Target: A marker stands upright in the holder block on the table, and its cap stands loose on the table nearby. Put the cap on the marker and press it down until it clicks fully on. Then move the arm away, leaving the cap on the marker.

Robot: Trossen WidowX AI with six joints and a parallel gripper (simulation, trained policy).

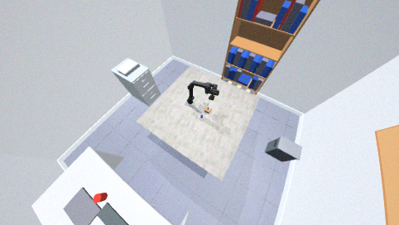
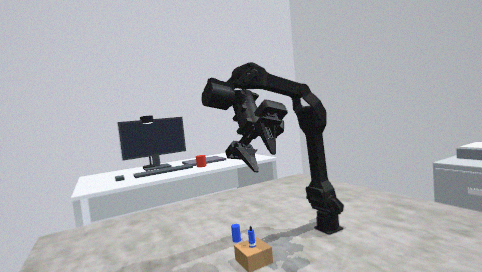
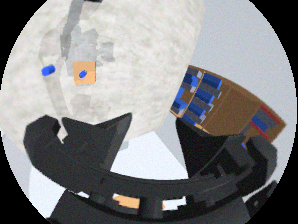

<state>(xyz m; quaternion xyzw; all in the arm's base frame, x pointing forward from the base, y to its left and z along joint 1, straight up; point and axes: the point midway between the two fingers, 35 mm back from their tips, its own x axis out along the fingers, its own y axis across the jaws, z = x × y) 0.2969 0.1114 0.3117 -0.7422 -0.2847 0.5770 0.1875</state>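
With the holder block point(image 1: 208, 110) point(image 2: 254, 256) point(image 3: 90, 79) as landmark, the cap point(image 1: 201, 117) point(image 2: 236, 233) point(image 3: 48, 70) stands just beside it on the worktop point(image 1: 174, 120) point(image 2: 150, 240) point(image 3: 145, 50); the marker point(image 1: 208, 108) point(image 2: 252, 238) point(image 3: 83, 74) is upright in it, bare-tipped. High above it, the gripper point(image 1: 212, 98) point(image 2: 265, 162) point(image 3: 154, 117) gapes wide, holding nothing. Best centre over the cap, point straight down, then close gently.

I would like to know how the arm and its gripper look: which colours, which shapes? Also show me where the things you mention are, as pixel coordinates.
The arm point(image 1: 199, 83) point(image 2: 316, 150) is black all over, with slim links, bulky joints and a small square foot. The gripper point(image 1: 212, 98) point(image 2: 265, 162) point(image 3: 154, 117) is also black, with two wedge-shaped fingers narrowing to points. I see no cable or marking on them.
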